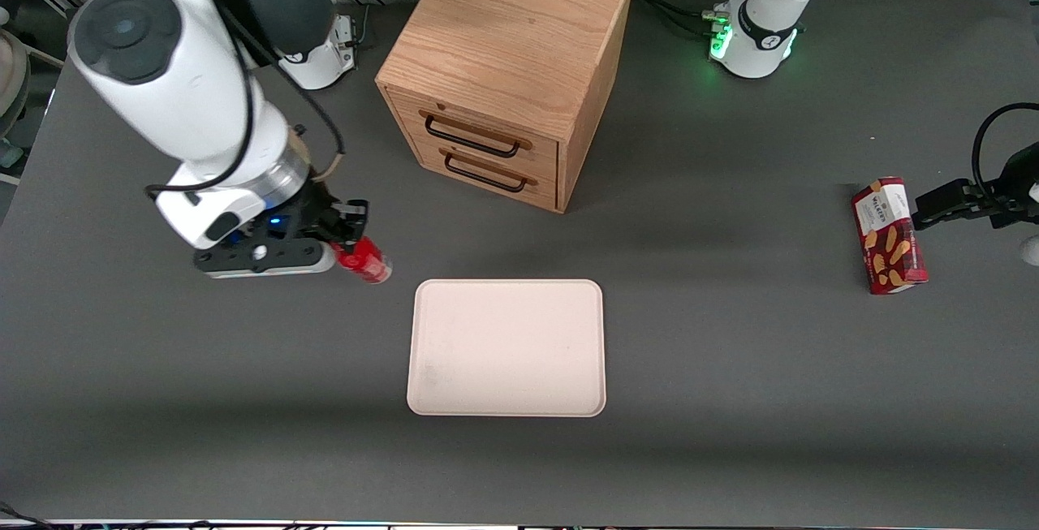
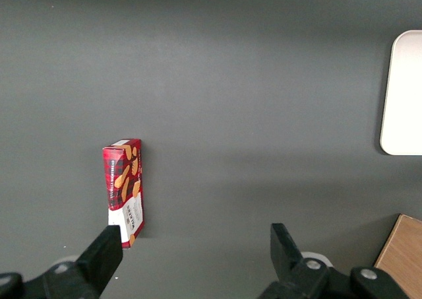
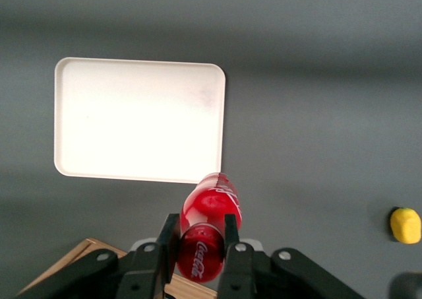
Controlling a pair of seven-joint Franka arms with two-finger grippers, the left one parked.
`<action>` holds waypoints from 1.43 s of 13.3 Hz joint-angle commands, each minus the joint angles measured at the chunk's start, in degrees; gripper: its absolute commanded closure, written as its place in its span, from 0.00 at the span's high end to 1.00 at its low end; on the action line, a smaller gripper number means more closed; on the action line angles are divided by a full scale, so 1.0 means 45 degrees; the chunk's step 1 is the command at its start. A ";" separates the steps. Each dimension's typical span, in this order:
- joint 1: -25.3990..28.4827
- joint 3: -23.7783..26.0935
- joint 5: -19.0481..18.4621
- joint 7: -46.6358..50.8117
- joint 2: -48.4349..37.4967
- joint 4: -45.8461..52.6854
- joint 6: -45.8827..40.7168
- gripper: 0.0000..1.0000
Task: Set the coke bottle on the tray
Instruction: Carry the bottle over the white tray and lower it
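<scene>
The black end effector (image 3: 201, 236) is gripping the red coke bottle (image 3: 210, 223) over the grey counter (image 1: 730, 368); the tray (image 1: 507, 347) is showing cream-pink.

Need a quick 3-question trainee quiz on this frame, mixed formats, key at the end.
1. True or false: the coke bottle already rests on the tray.
2. What does the gripper hold? A) the red biscuit box B) the coke bottle C) nothing
3. Fill in: the wooden cabinet has ___ drawer handles on its front.

Key
1. False: the bottle is held in the gripper, off the tray, toward the working arm's end of the table.
2. B: the fingers are shut on the bottle's cap.
3. Two.
</scene>
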 commanded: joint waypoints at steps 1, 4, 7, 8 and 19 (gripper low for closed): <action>0.0053 -0.0193 0.0318 0.0299 0.0315 0.0311 0.0474 0.00; 0.0033 -0.0213 0.0474 0.0279 0.1114 0.0291 0.1604 0.00; 0.0014 -0.0213 0.0495 0.0240 0.1974 0.0135 0.2738 0.00; 0.0014 -0.0213 0.0495 0.0240 0.2267 0.0115 0.3051 0.00; -0.0377 -0.0193 0.0553 0.0103 0.4221 -0.0393 0.6099 0.00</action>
